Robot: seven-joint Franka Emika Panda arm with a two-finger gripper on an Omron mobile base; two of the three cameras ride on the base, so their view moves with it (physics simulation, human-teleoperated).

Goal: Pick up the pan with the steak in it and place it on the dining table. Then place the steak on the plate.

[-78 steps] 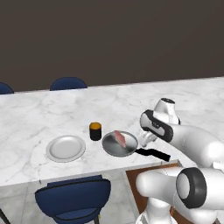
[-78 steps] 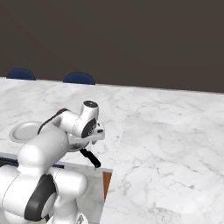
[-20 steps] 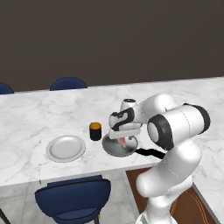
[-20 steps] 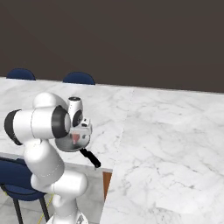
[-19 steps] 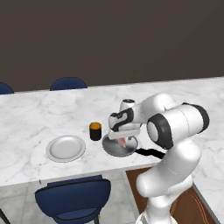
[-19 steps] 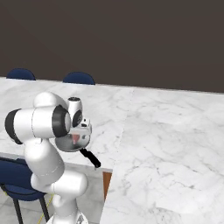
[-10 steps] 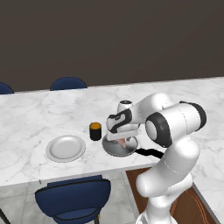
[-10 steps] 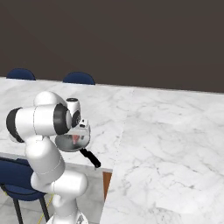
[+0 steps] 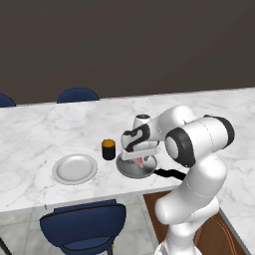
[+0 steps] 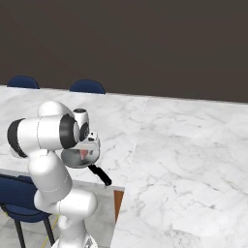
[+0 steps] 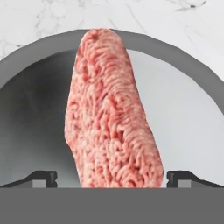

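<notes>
hand view puts spread fingers [image 11: 43, 178] astride steak [image 11: 109, 113].

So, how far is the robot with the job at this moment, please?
Done: the pan sits on the dining table, to the right of the small dark cup.
In hand: the open gripper is low over the steak, a fingertip on each side, not closed on it.
Left: grasp the steak and put it on the plate.

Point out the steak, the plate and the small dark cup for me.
steak [image 11: 111, 113], hand view, middle of the meat slab.
plate [image 9: 75, 168], left base view, flat centre of the plate.
cup [image 9: 108, 149], left base view, its dark side wall.
</notes>
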